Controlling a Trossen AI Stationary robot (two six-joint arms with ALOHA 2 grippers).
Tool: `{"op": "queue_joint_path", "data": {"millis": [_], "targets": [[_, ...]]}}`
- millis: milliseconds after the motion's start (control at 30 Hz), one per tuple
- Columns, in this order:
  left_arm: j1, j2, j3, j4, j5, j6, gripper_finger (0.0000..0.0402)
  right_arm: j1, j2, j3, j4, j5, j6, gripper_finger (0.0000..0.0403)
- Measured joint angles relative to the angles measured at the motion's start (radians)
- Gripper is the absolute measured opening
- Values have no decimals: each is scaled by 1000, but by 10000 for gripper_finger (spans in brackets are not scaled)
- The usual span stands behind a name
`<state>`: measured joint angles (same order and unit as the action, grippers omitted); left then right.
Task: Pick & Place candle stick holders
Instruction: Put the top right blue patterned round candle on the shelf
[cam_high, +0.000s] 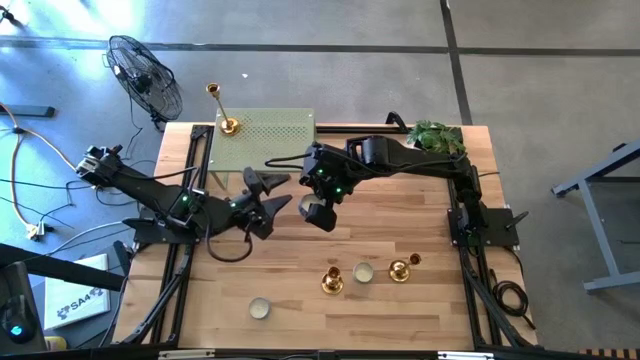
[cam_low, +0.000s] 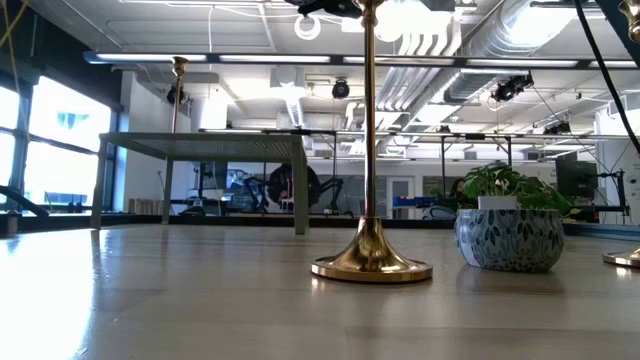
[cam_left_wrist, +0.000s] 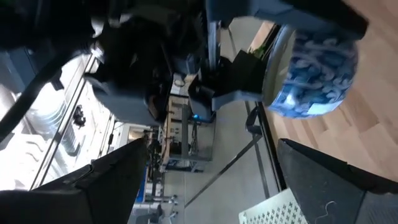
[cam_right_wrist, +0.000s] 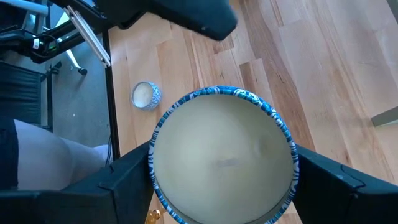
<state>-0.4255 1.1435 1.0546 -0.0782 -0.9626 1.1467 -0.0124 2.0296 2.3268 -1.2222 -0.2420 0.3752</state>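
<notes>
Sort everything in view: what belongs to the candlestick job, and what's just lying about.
Job: tall gold-brass candlestick on the perforated green riser; two tall gold-brass candlesticks, on the wooden table.
Lying about: two small white tealights; leafy potted plant; round blue-and-white pot in the right gripper; black floor fan; left gripper, open.

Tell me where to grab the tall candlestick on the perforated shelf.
Grip the tall candlestick by its thin upright stem, above the domed base, coming in from the side with the fingers either side of it. It stands upright on the shelf's corner, so the stem is exposed all round.
</notes>
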Motion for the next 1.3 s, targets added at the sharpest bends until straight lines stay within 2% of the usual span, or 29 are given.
{"op": "queue_joint_path", "data": {"millis": [267, 533, 933, 1100, 1300], "targets": [[0, 0, 0, -37, 3, -54, 356, 0, 0, 0, 0, 0, -2, 298], [1, 0, 0, -52, 163, -11, 356, 0, 0, 0, 0, -8, 1, 298], [1, 0, 0, -74, 269, 31, 356, 7, 0, 0, 19, -24, -18, 298], [8, 0, 0, -75, 282, 29, 356, 7, 0, 0, 23, -24, -24, 298], [74, 0, 0, -90, 400, -34, 356, 7, 0, 0, 23, -24, -25, 298]]}}
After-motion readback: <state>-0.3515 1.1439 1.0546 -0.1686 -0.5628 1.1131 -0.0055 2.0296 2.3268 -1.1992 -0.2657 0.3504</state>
